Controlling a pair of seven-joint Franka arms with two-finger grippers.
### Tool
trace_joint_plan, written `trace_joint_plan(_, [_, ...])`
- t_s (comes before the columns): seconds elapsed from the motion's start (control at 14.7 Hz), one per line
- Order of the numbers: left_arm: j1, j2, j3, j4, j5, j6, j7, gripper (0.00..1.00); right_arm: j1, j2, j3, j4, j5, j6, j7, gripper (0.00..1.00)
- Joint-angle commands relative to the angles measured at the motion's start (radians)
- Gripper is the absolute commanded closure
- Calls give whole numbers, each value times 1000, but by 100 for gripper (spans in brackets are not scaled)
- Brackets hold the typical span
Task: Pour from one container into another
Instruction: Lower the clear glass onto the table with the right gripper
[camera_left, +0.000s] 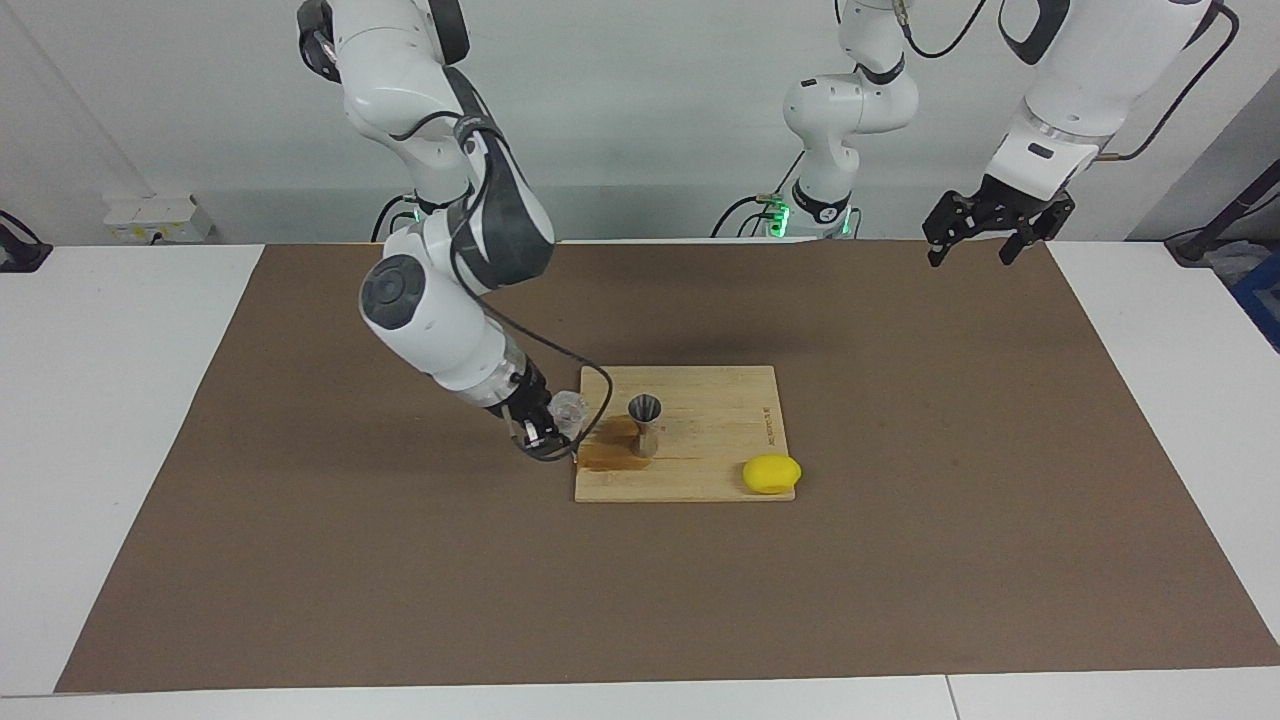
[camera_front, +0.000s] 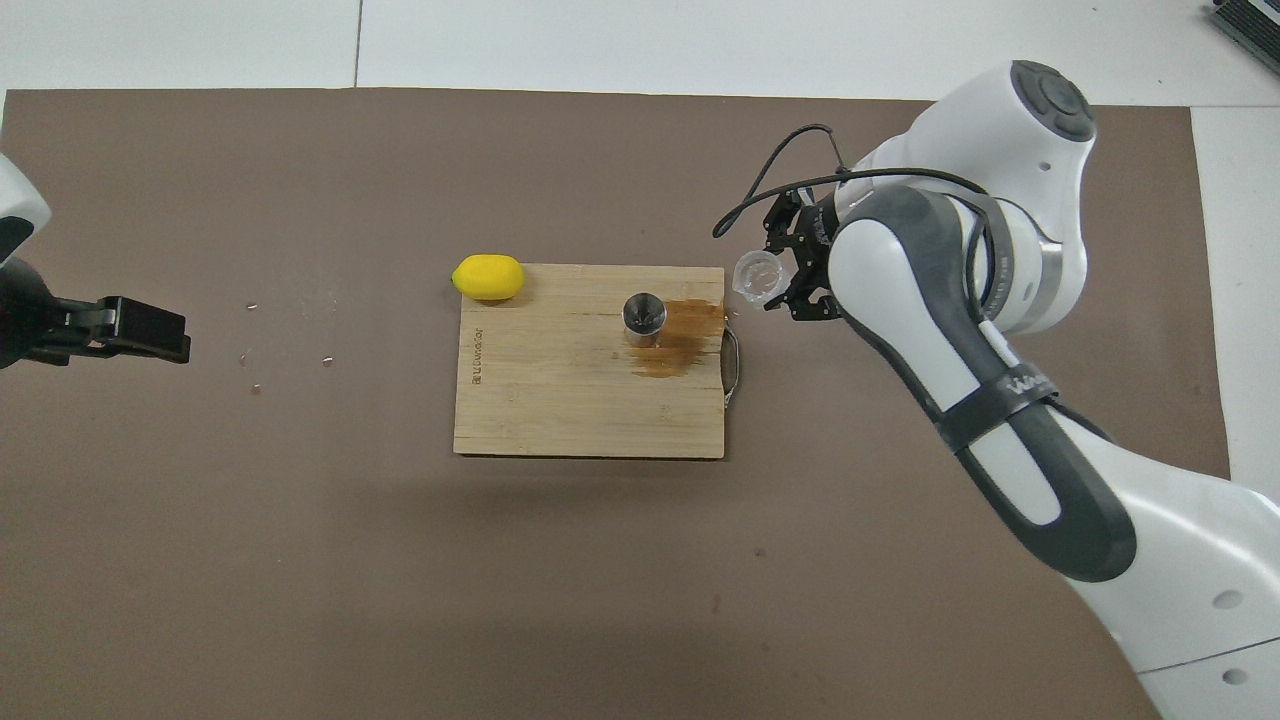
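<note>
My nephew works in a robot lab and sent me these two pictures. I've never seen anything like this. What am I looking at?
These are two white robot arms at a table covered by a brown mat. One picture faces the robots from across the table; the other looks down from above their own end.

On the mat lies a light wooden cutting board with a brown wet stain. A small silver hourglass-shaped metal jigger stands on the board, and a yellow lemon rests at one corner.

The right arm's tool grips a small clear cup, tilted, over the mat just beside the board. The left arm's tool waits open over the mat's edge, holding nothing.
</note>
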Motion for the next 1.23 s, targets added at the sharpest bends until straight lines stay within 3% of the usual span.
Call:
trace_joint_plan(0.0, [13, -11, -6, -8, -8, -3, 2, 0, -96, -84, 12, -178, 129, 53, -132, 100])
trace_joint_plan(0.48, [13, -11, -6, -8, -6, -3, 2, 0, -317, -68, 10, -370, 386, 56, -497, 100])
trace_joint_plan(1.16, [13, -11, -6, -8, -6, -3, 2, 0, -458, -60, 9, -508, 421, 130, -583, 100])
